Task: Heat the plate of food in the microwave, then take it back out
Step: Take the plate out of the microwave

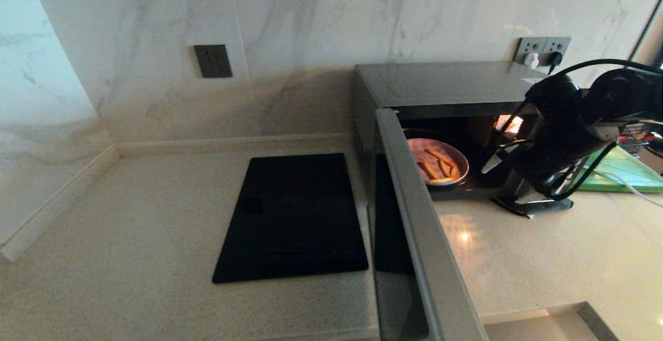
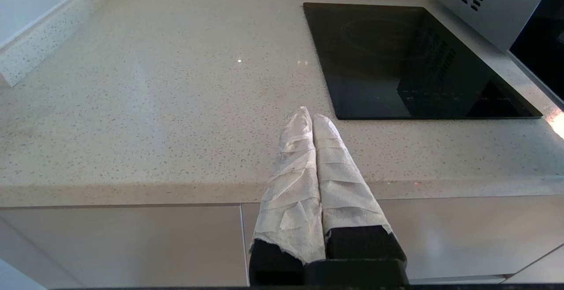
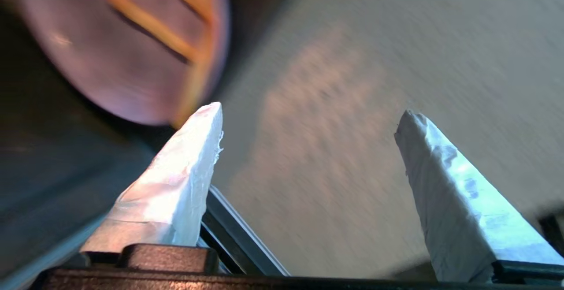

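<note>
Status for you: plate point(image 1: 437, 162) sits inside the open microwave point(image 1: 445, 87); right gripper point(image 3: 308, 135) spread wide, holding nothing, at its mouth; only retrieval remains.

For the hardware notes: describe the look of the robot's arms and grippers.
Right arm: bulky glossy black housings, black cables looped along it. Right gripper: two tapered fingers wrapped in crinkled white tape on a dark base. Left gripper: same white-taped fingers, black mounts.
</note>
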Robot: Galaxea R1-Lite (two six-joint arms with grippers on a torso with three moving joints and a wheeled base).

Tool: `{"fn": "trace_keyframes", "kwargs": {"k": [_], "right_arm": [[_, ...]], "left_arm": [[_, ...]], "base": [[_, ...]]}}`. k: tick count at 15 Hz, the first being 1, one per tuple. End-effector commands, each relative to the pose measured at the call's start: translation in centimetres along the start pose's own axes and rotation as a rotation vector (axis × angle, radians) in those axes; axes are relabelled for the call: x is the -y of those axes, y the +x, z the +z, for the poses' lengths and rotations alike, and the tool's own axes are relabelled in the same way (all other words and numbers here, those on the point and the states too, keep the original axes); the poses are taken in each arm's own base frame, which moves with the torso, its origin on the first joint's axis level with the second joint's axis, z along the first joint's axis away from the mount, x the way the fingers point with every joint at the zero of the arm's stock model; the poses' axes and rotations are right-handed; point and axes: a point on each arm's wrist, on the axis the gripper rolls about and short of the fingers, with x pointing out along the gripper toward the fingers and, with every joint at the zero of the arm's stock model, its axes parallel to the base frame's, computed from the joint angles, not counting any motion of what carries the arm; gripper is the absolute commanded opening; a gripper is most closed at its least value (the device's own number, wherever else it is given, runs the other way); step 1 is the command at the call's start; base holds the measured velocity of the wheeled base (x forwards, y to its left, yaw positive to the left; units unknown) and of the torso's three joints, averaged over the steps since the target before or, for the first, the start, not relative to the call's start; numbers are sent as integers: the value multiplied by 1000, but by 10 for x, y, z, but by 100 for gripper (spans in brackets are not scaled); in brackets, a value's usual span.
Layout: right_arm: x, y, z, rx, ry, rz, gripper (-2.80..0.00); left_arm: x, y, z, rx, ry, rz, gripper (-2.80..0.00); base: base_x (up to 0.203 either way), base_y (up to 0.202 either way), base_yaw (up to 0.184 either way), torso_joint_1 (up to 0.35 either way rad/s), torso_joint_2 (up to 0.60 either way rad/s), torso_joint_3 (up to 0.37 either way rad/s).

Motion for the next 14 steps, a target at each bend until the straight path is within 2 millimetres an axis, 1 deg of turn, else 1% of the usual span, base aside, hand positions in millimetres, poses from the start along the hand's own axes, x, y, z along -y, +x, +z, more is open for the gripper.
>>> {"fn": "trace_keyframes", "kwargs": {"k": [1, 2, 5, 6, 9, 14], "right_arm": [[-6, 8, 5, 26, -2, 47, 0], [-8, 8, 6, 31, -1, 61, 0], [-15, 21, 10, 3, 1, 139, 0], [-17, 21, 11, 8, 1, 153, 0], [-15, 40, 10, -16, 5, 121, 0], [-13, 52, 8, -39, 6, 100, 0]], "left_arm": [[0, 0, 0, -1, 0, 1, -280], [0, 0, 0, -1, 0, 1, -280], [0, 0, 0, -1, 0, 1, -280], [0, 0, 0, -1, 0, 1, -280], [0, 0, 0, -1, 0, 1, -280], [0, 0, 0, -1, 0, 1, -280]], "base": [[0, 0, 0, 0, 0, 0], [0, 0, 0, 0, 0, 0], [0, 0, 0, 0, 0, 0], [0, 0, 0, 0, 0, 0], [0, 0, 0, 0, 0, 0], [0, 0, 0, 0, 0, 0]]}}
